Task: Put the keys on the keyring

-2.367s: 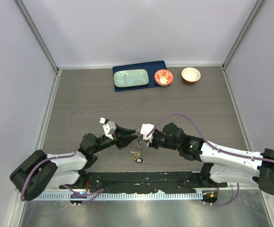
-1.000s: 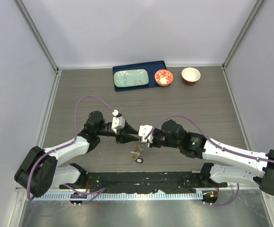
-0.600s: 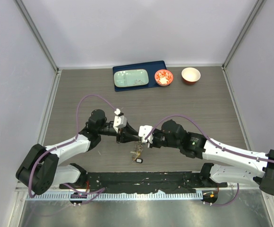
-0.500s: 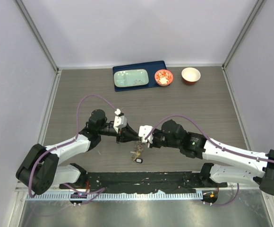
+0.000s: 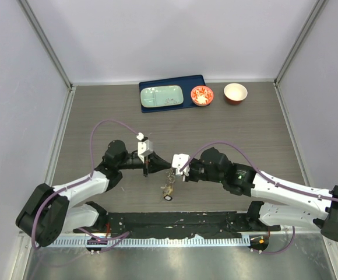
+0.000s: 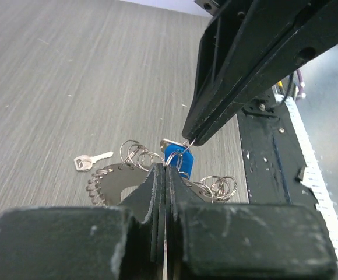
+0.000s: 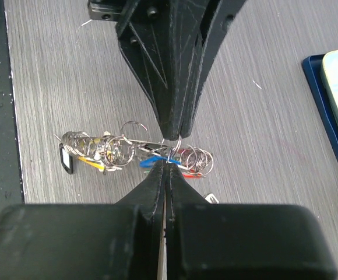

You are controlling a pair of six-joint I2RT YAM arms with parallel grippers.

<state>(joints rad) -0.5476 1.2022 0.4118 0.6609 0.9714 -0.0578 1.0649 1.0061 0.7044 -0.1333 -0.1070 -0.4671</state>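
Note:
My two grippers meet tip to tip over the table's near middle. The left gripper (image 5: 157, 167) (image 6: 165, 167) and the right gripper (image 5: 175, 170) (image 7: 166, 162) are both shut on one small split ring (image 6: 181, 153) (image 7: 173, 148), which carries a blue-headed key (image 6: 177, 158) (image 7: 153, 159). Just below hangs the keyring (image 5: 168, 186) (image 6: 108, 185) (image 7: 135, 144), dark grey and gear-rimmed, strung with several small rings and yellow (image 7: 91, 163) and red (image 7: 190, 173) keys. A plain silver key (image 6: 91, 160) (image 7: 211, 199) lies loose on the table beside it.
A blue tray (image 5: 195, 81) with a pale green plate (image 5: 162, 97) stands at the back. Right of it are a red patterned bowl (image 5: 202, 95) and a red-and-white bowl (image 5: 235, 93). The black base rail (image 5: 175, 220) runs along the near edge.
The left gripper has closed onto the small ring that the right gripper holds. The left arm's elbow has shifted slightly; the right arm has stayed put.

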